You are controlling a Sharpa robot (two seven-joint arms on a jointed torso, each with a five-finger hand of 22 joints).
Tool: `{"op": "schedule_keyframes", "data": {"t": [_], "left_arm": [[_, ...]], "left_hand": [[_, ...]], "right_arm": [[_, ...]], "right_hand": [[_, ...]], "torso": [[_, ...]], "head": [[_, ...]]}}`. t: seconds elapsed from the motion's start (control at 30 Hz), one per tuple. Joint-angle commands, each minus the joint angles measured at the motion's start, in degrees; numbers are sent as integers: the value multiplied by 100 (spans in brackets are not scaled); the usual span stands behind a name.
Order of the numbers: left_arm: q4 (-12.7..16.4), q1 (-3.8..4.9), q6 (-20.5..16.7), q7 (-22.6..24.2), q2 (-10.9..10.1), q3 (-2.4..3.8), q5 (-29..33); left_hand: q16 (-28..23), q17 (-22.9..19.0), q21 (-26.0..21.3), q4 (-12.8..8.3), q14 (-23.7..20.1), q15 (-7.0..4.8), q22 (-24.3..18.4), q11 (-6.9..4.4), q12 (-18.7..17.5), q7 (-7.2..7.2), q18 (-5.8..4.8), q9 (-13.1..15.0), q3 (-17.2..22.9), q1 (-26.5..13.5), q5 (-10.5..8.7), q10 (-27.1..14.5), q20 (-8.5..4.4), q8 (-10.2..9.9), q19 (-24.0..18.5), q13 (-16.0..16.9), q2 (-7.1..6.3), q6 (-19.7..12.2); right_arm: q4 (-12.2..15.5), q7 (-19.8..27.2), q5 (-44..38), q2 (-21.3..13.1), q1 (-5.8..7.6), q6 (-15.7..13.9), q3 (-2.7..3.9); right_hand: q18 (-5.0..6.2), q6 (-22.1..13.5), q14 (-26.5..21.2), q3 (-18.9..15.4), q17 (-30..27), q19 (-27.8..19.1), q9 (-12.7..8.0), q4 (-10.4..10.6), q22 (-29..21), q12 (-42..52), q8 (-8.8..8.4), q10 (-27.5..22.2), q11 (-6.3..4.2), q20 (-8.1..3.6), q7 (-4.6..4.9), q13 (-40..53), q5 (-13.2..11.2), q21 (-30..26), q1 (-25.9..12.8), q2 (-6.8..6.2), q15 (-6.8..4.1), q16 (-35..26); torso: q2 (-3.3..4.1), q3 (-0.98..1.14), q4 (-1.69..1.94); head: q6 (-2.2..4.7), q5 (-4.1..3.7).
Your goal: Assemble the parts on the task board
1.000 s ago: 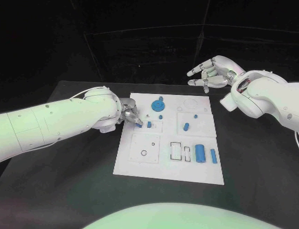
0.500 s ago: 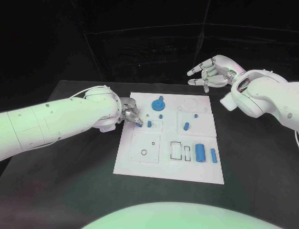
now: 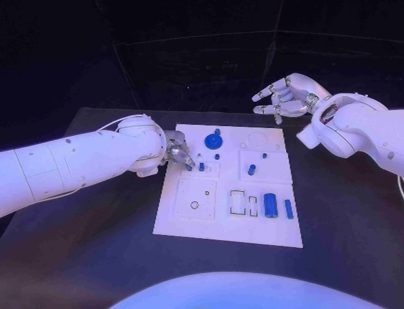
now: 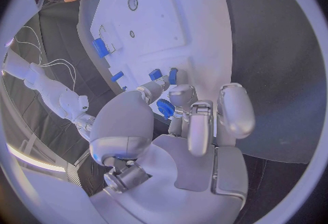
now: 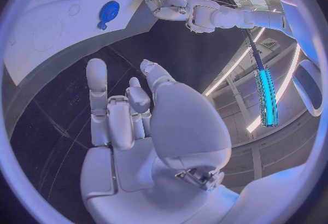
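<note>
1. The white task board lies in the middle of the black bench, its long sides running from the near edge toward the far edge.
2. Left hand is down at the board's left edge, toward the far end, fingers curled together around a small blue part. The left wrist view shows that piece pinched between the fingertips, so this hand is grasping it.
3. Right beside those fingers, one small blue peg stands in the board near its left edge.
4. Right hand hangs in the air beyond the far right corner of the board, well apart from it. Fingers spread and lightly bent, nothing in the palm: released.
5. A blue gear-shaped part sits near the board's far edge, with a small blue stud just nearer than it.
6. Toward the board's middle, a short blue pin lies on the right half.
7. Near the right edge, closer to the near end, a large blue cylinder lies beside a slimmer blue bar; two rectangular slots are just to their left.
8. The near left square panel shows a small round hole.
</note>
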Motion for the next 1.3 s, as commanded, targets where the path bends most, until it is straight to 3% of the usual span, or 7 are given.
{"op": "schedule_keyframes", "data": {"t": [0.03, 0.73, 0.83, 0.9, 1.1, 1.2, 1.3], "left_arm": [[-48, -24, 202, -96, 33, -20, -16], [-194, -14, 131, -108, 90, -17, -20], [-146, -14, -37, -35, 36, -15, -20], [-107, -12, -241, 60, -19, -11, 4], [-61, 11, -936, 340, -141, -4, 424], [-47, 19, -1147, 472, -173, -3, 596], [-52, 26, -1345, 772, -182, -3, 922]], "left_hand": [[36, 1509, 41, 109, 605, -34, 16, 26, 29, 6, -37, -36, -329, -100, -19, 1, -5, -6, 39, 18, -24, 59], [36, 1509, 42, 535, 605, -32, 71, 32, 81, 13, -44, -253, -1620, -139, -35, 13, -13, -83, 59, 69, 21, 183], [36, 1509, 40, 751, 605, -41, 80, 22, 97, -3, -43, -293, -2083, -250, -297, 22, -16, -90, 64, 84, -52, 209], [36, 1509, 18, 859, 605, -43, 58, 22, 75, -1, -37, -310, -2264, -282, -321, 5, -23, -97, 55, 55, -54, 203], [-123, 1203, -488, 1042, 527, 26, -515, 131, -870, 124, 78, -410, -2678, -30, -314, -684, 28, -215, -213, -1129, 39, -111], [-211, 1046, -703, 1169, 488, 63, -748, 173, -1160, 169, 126, -452, -2888, 66, -313, -896, 65, -225, -311, -1495, 77, -209], [-529, 520, -1340, 1385, 339, 165, -1435, 298, -1415, 313, 251, -546, -3178, 265, -310, -1232, 153, -317, -632, -1703, 113, -525]], "right_arm": [[-2, 47, 18, 10, 11, 29, 4], [-26, 55, 32, 41, 10, 42, 4], [-31, 57, 33, 42, 10, 46, 4], [-35, 57, 33, 42, 9, 48, 4], [-45, 60, 34, 41, 9, 53, 3], [-49, 61, 34, 38, 9, 52, 3], [-58, 61, 34, 41, 8, 45, 3]], "right_hand": [[109, -17, 235, 48, 5, 17, -8, 0, 1, 10, 25, -34, -1, -13, 1, 7, 26, -21, -36, 3, -39, -24], [110, -17, 233, 53, -1, 15, -8, 6, -8, 3, 25, -40, -1, -13, 2, -5, 26, -26, -48, 5, -38, -29], [111, -19, 232, 53, -8, 11, -8, 12, -17, -3, 25, -46, 0, -12, 2, -14, 25, -31, -61, 3, -38, -34], [111, -19, 232, 53, -8, 11, -8, 12, -17, -3, 25, -46, 0, -12, 2, -14, 25, -31, -61, 3, -38, -34], [112, -19, 230, 54, -18, 9, -8, 13, -23, -9, 25, -50, 0, -12, 2, -22, 24, -34, -65, 1, -38, -40], [112, -19, 230, 54, -18, 9, -8, 13, -23, -9, 25, -50, 0, -12, 2, -22, 24, -34, -65, 1, -38, -40], [112, -19, 230, 54, -18, 9, -8, 13, -23, -9, 25, -50, 0, -12, 2, -22, 24, -34, -65, 1, -38, -40]], "torso": [[1, 1, -5], [-2, -8, 7], [-3, -10, 2], [-3, -9, 3], [-5, -3, -1], [-2, -8, 0], [-5, -3, 4]], "head": [[-11, -8], [-1, -49], [6, -55], [9, -58], [26, -69], [27, -79], [28, -76]]}}
